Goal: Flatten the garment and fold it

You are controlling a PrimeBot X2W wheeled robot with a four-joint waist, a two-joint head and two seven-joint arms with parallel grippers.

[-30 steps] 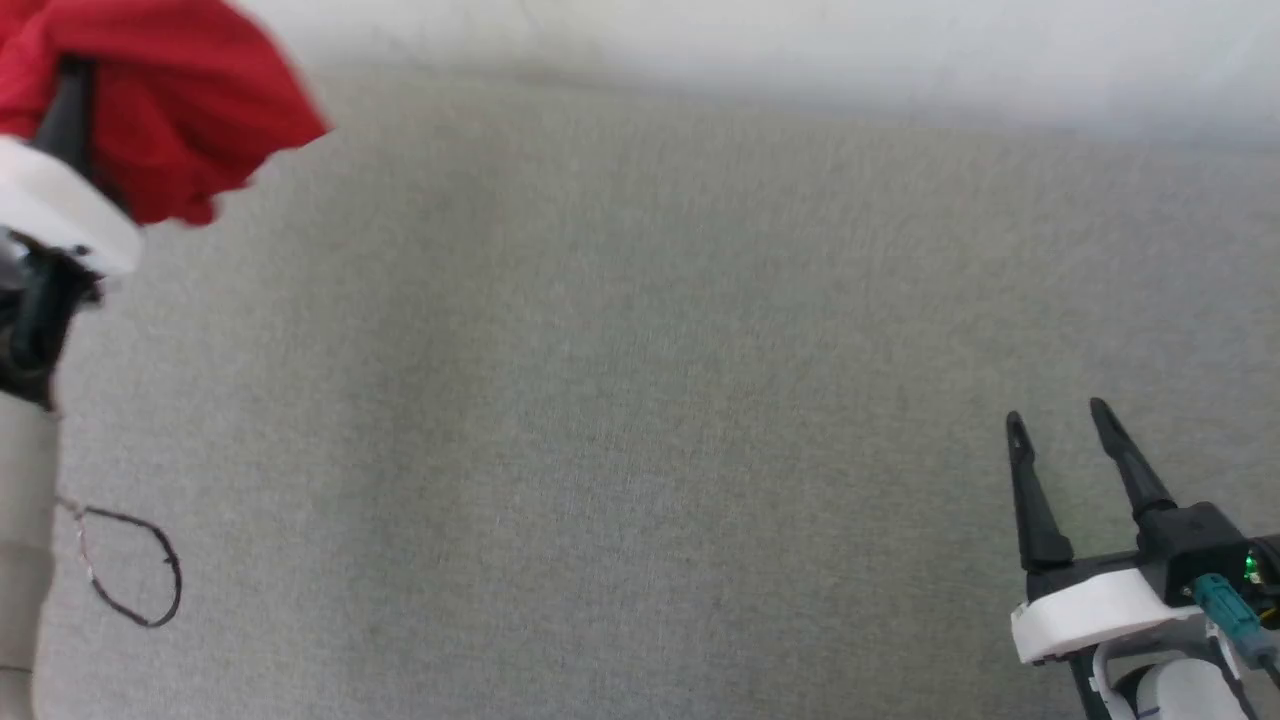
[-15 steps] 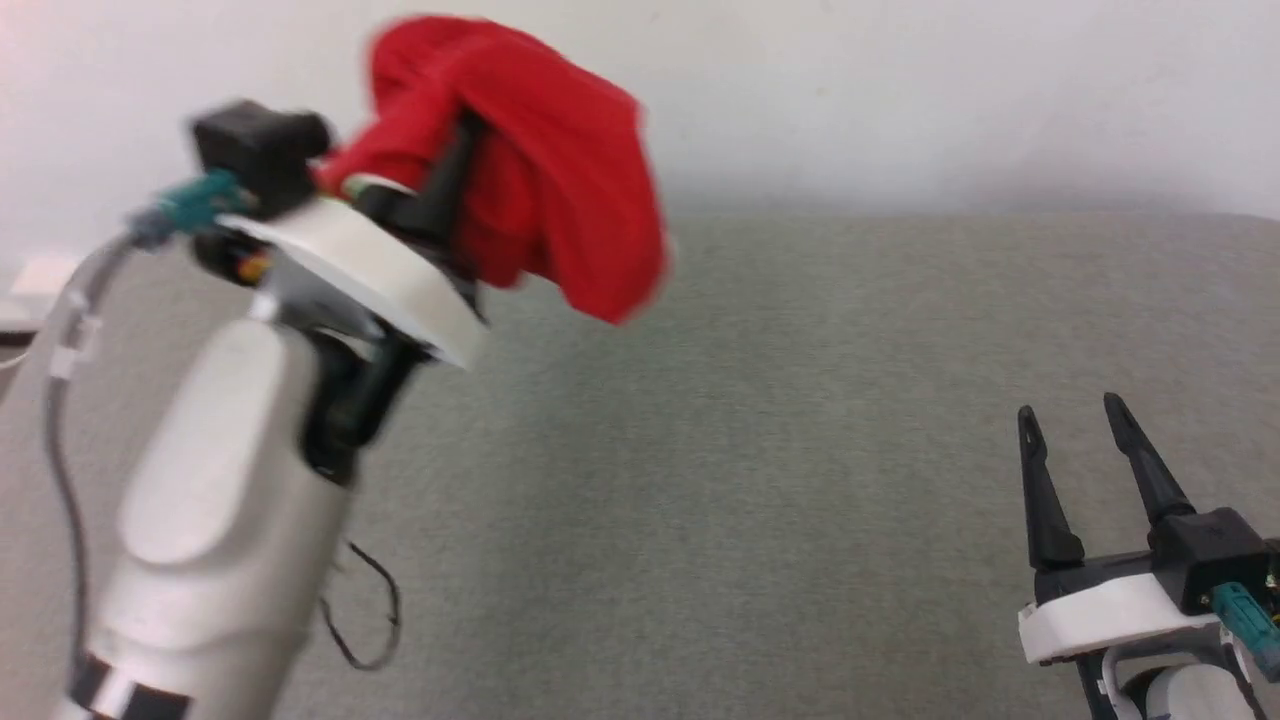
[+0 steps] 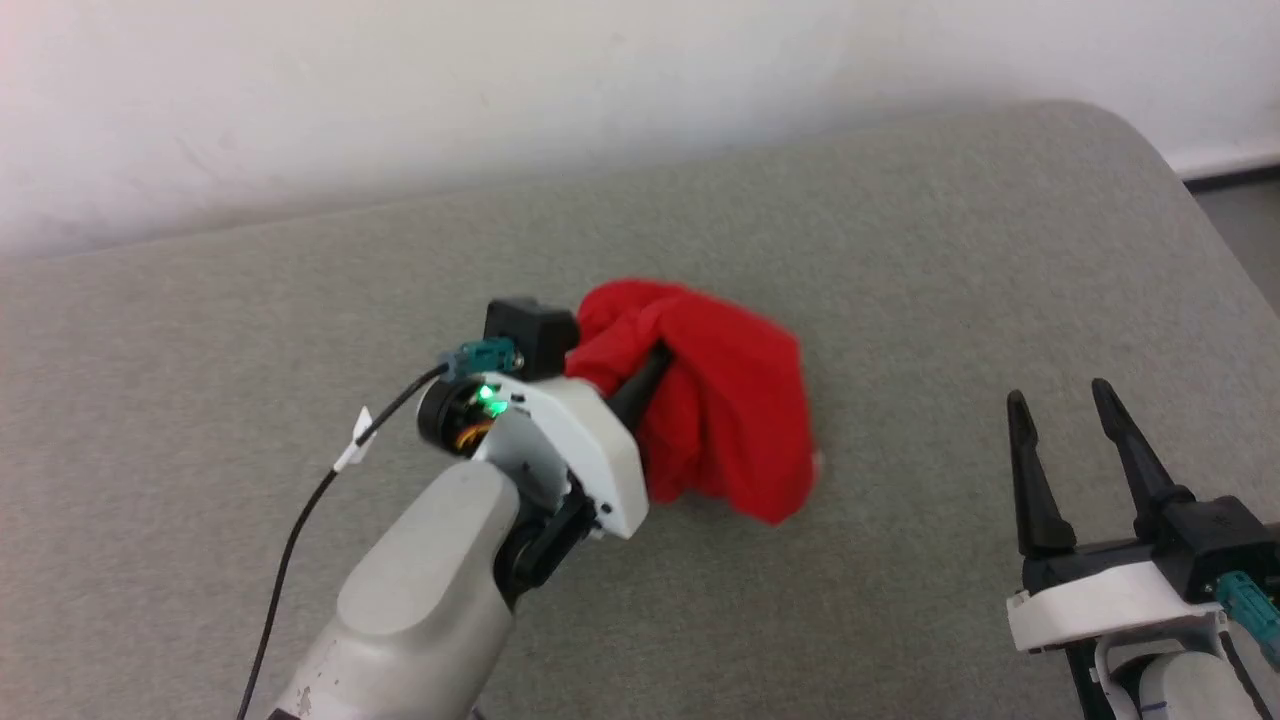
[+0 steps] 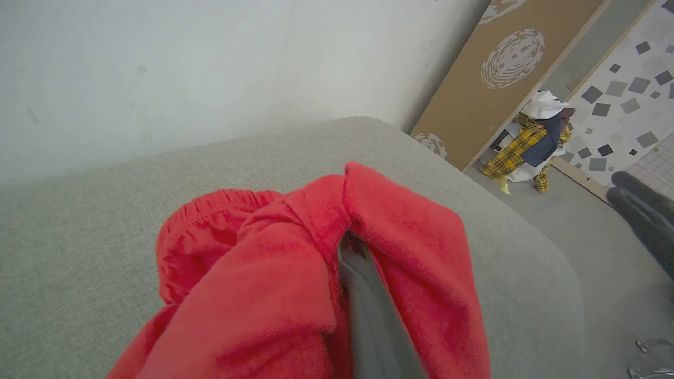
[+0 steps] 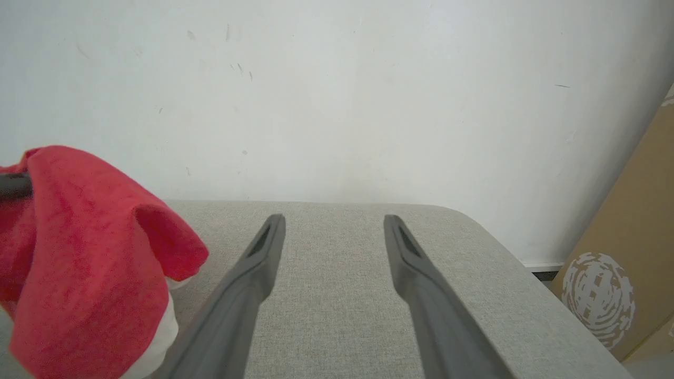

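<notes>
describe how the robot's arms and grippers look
Both arms have pale grey rounded forearms, white wrist collars and long dark tapering jaws. The left arm carries a teal connector, green light and black cable; the right gripper has a teal plug too.

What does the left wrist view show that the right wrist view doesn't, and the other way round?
Left wrist view alone: the gathered waistband, a heap of clothes and a patterned floor. Right wrist view alone: the white edge of the cloth. Both: the right gripper's fingers, the red shorts bunched up in the left gripper, the grey cushion, the white wall, the brown printed board.
</notes>
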